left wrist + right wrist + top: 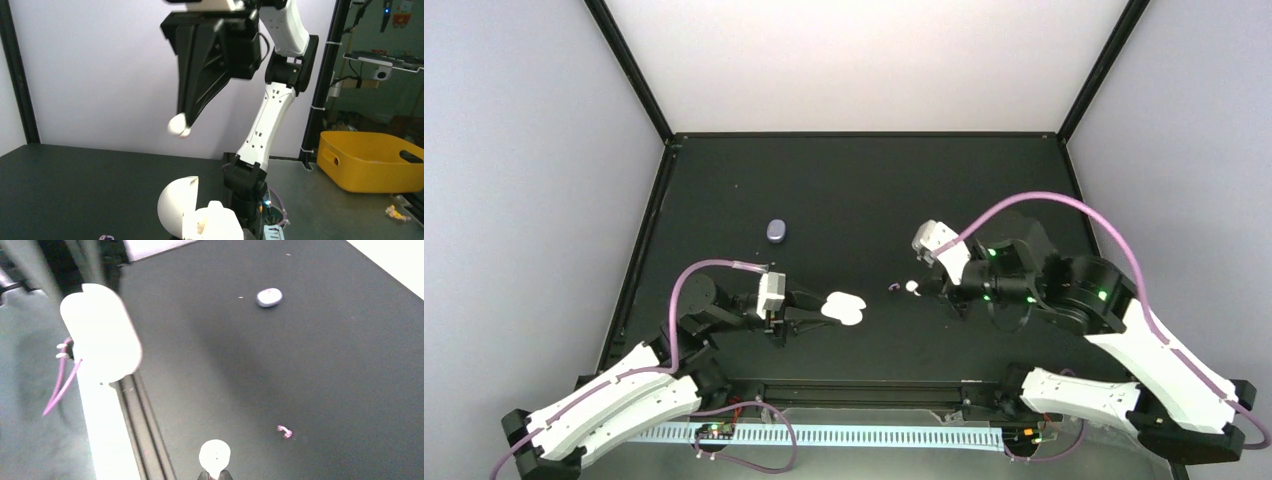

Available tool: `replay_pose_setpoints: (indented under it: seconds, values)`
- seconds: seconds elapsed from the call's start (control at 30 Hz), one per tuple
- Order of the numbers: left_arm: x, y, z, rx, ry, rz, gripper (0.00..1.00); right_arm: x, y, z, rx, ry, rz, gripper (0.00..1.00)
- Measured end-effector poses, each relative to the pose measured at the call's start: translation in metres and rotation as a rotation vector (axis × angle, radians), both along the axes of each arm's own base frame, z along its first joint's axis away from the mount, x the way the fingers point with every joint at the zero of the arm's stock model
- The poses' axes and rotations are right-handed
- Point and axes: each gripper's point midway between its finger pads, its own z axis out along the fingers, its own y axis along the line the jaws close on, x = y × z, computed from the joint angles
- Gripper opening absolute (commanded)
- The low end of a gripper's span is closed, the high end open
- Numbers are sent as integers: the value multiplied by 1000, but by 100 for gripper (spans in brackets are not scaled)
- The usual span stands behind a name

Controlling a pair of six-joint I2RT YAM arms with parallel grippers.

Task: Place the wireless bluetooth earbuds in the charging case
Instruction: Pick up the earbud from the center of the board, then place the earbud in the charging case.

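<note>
At the left of centre in the top view, the left end effector [822,311] is closed around the white charging case [845,307], which is held with its lid swung open and, judging by the left wrist view, with its hollow facing up. Just to its right a purple earbud [893,288] is seen lying on the table [844,190]. Beside that, the white earbud [912,286] is pinched at the very tips of the right end effector [921,287], whose jaws are nearly together on it.

The step in hand is judged to be the carrying of the white earbud to the open case. It would be done well if the case were held steady and level, the bud brought over a free socket from above, its curl turned to match the recess, and the jaws parted only once the bud is seated. As the pinch is taken at the tips alone, slow motion is advised so that the bud is not twisted out.

Counted from left to right: one closed purple-grey case [776,231] in the upper left of the table, one open white case, one purple earbud, one white earbud. Whether a bud is already seated in the open case cannot be told.
</note>
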Motion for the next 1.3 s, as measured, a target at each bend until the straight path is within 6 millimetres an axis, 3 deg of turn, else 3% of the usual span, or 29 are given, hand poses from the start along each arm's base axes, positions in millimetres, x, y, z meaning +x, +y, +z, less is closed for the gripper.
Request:
replay_pose_setpoints:
  seconds: [0.23, 0.47, 0.8, 1.03, 1.3]
  values:
    - [-3, -13, -8, 47, 26, -78, 2, -50, -1, 22, 30, 7, 213, 1]
    - [-4, -25, -6, 62, 46, -152, 2, -74, 18, 19, 4, 30, 351, 1]
    - [-9, -30, -5, 54, 49, -201, 2, -78, 48, 26, 55, -25, 405, 1]
    - [-10, -30, -3, 47, 41, -205, 1, -80, 66, 17, 33, -30, 425, 1]
    - [-10, -30, 0, 39, 34, -203, 1, -77, 69, 10, 8, -40, 410, 1]
